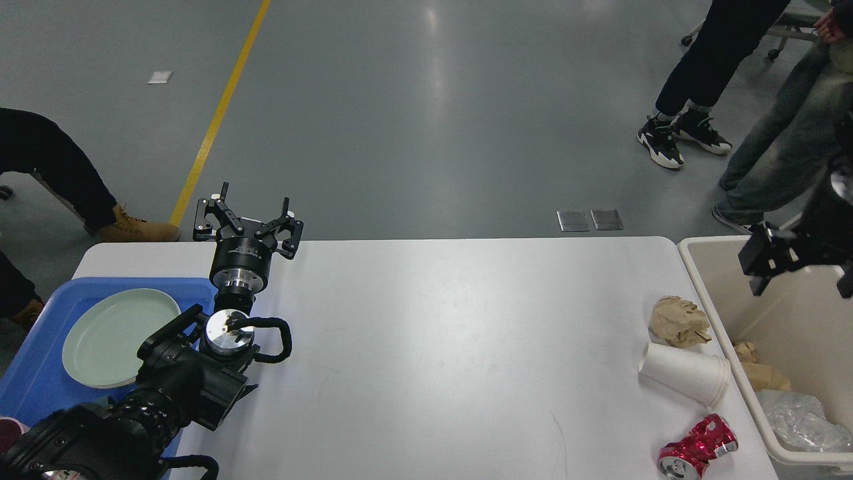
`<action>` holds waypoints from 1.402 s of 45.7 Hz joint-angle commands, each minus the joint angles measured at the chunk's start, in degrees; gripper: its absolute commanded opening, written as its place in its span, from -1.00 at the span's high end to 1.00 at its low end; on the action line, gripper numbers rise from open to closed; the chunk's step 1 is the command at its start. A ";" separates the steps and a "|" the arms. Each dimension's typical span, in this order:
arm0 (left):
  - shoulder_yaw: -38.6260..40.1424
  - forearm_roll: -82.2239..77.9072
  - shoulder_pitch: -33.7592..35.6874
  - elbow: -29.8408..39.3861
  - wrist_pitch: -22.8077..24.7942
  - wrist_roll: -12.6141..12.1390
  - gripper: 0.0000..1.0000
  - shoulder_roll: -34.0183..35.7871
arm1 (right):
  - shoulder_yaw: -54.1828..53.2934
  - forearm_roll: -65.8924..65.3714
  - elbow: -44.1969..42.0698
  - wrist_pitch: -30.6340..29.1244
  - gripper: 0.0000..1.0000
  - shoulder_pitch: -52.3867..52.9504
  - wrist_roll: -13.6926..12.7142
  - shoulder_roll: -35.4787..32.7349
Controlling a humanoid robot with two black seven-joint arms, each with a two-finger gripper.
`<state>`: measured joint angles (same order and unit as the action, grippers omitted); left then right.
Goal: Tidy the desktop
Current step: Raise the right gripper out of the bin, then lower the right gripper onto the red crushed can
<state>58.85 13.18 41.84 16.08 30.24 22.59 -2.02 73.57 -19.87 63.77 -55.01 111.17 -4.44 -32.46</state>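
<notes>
The white desktop (453, 347) fills the lower part of the head view. My left gripper (248, 215) stands open and empty above the desktop's far left edge, beside the blue tray (33, 380). My right gripper (773, 261) hangs dark and partly cut off by the right edge, over the far side of the beige bin (706, 293); its fingers cannot be told apart. At the desktop's right end lie a crumpled brown paper ball (680, 321), stacked white paper cups (686, 373) on their side, and a crushed red can (698, 447).
A pale green plate (120, 337) lies in the blue tray. The bin holds brown paper scraps (766, 375) and clear plastic (803, 423). People's legs stand on the grey floor at far right (693, 100) and far left (60, 173).
</notes>
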 commanded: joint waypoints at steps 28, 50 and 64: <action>-0.05 0.00 0.00 0.00 0.00 0.00 -0.94 0.00 | -1.14 27.78 -0.93 18.71 -0.80 -27.67 -0.04 -0.06; -0.06 0.00 0.00 0.00 0.00 0.00 -0.94 0.00 | -6.94 27.78 -0.93 27.68 -0.80 -35.23 -0.39 2.49; 0.03 0.00 0.00 0.00 0.00 0.00 -0.94 0.00 | -8.79 27.34 -2.51 35.32 -0.81 -41.39 -0.39 5.92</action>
<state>58.86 13.18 41.84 16.08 30.24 22.59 -2.03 64.90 7.76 61.59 -22.25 71.43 -4.85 -27.25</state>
